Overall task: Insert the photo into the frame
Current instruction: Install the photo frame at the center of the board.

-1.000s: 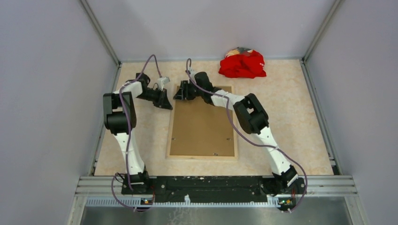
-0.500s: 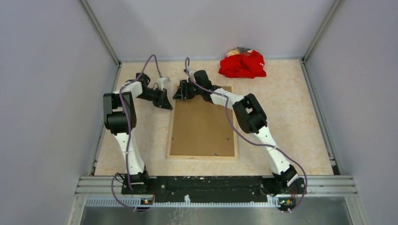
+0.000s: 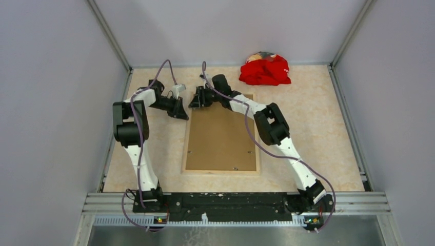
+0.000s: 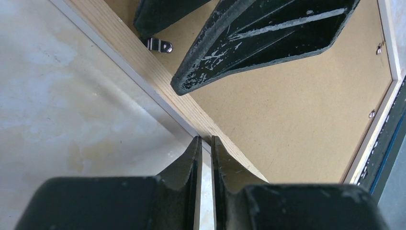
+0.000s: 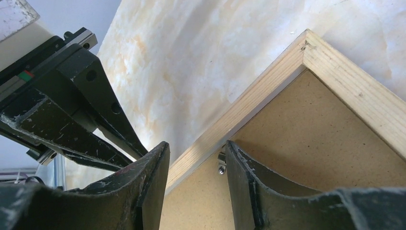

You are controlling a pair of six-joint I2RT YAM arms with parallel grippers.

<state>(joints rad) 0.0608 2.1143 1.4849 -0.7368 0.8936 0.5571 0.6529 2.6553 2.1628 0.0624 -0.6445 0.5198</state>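
Observation:
The frame [image 3: 185,148] lies face down on the table with its light wood back up, and a brown backing board [image 3: 220,138] fills it. The photo is hidden. My left gripper [image 3: 180,114] is shut to a thin slit with nothing in it. Its tips [image 4: 204,139] rest against the outer edge of the frame's left rail [image 4: 139,62]. My right gripper [image 5: 197,146] is open astride that rail [image 5: 258,96] near the far left corner. One of its fingers is outside the rail. The other is on the backing board [image 5: 306,153] beside a small metal clip [image 5: 221,163].
A crumpled red cloth [image 3: 265,70] lies at the back of the table, right of the frame's far end. More metal clips [image 4: 159,45] sit along the frame's inner edge. Grey walls close in the table on three sides.
My right gripper has crept slightly toward the frame's far left corner and its jaws have narrowed a little. The left arm has not moved.

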